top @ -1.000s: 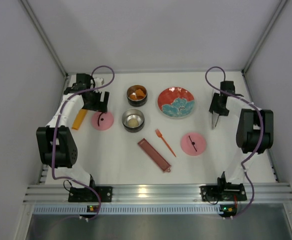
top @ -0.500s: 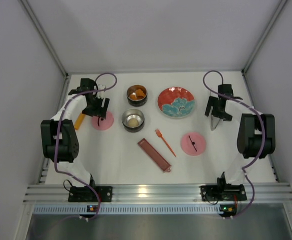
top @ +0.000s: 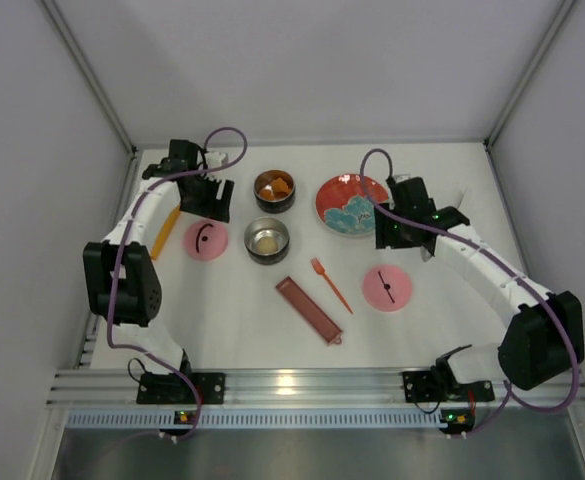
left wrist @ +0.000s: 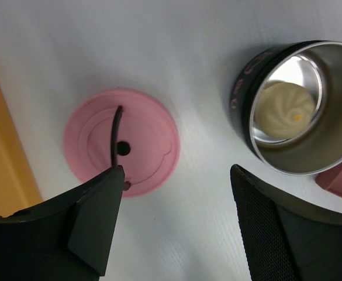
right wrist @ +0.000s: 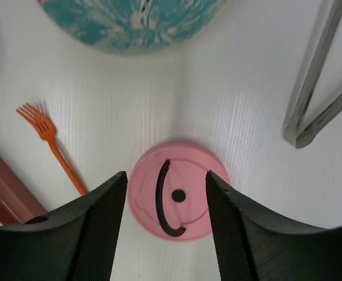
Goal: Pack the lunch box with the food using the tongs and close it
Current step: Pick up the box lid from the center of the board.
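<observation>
Now one steel tin [top: 274, 207] holds orange-brown fried chunks [top: 275, 185], the other tin [left wrist: 244, 93] a pale swirled bun [left wrist: 283, 110]; pink lids [top: 215, 247] [top: 398, 293] lie off; left jaws and right jaws stand spread, empty.

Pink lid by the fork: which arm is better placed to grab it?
Right. The open right gripper aims at that lid from close by; the left gripper hangs beside the other lid.

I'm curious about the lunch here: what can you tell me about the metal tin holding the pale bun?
The tin is small and round, shiny steel inside, with a dark outer wall bearing pink print. It stands upright on the white table, lidless, holding one pale swirled bun. Nothing grips it; a pink lid lies apart on its left.
</observation>
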You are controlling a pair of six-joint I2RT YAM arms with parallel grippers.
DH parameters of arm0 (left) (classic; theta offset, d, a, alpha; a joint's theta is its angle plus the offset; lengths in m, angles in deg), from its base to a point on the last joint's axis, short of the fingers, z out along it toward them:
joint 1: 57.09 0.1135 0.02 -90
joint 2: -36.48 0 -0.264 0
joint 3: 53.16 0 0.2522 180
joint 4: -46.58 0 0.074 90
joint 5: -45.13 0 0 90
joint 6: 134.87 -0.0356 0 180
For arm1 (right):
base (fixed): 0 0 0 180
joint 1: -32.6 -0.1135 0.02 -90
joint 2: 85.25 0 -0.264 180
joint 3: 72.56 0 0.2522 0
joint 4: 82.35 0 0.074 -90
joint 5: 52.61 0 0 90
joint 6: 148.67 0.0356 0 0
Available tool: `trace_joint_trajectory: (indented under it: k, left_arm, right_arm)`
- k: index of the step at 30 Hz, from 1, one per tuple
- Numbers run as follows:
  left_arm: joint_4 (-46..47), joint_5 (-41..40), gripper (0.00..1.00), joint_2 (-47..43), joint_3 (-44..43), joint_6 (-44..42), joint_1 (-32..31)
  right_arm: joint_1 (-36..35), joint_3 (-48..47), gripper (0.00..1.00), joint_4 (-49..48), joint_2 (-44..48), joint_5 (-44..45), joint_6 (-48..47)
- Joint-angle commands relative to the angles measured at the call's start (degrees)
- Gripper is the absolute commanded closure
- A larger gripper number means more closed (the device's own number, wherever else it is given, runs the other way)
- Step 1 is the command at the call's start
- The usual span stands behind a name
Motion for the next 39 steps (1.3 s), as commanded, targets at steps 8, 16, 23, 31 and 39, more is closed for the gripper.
trace_joint_trajectory:
  k: [8,16,23,31,39]
  left_arm:
    - [-2.5,2.91,0.21,1.67,-4.44,1.14,-4.08]
    - [-3.02,2.73,0.21,0.43,-3.83,0.44,-4.08]
    - [-2.94,2.65,0.2,-0.27,-4.09,0.08,-4.08]
    - [-3.99,4.13,0.22,-0.18,-6.02,-0.27,-4.08]
    - [0.14,7.66,0.32,2.36,-5.41,2.1,-5.91]
  right_arm:
    - [-6.72,9.34,0.27,5.66,0.8,-3.62,9.34]
    - [-6.81,11.37,0.66,4.87,-3.69,-1.86,9.7]
    - [-6.81,8.83,0.91,6.18,-3.69,0.77,7.59]
    - [-6.81,-6.08,1.0,13.21,-0.88,0.87,1.62]
    - [-11.64,-22.36,1.0,7.95,-8.25,-2.39,-3.83]
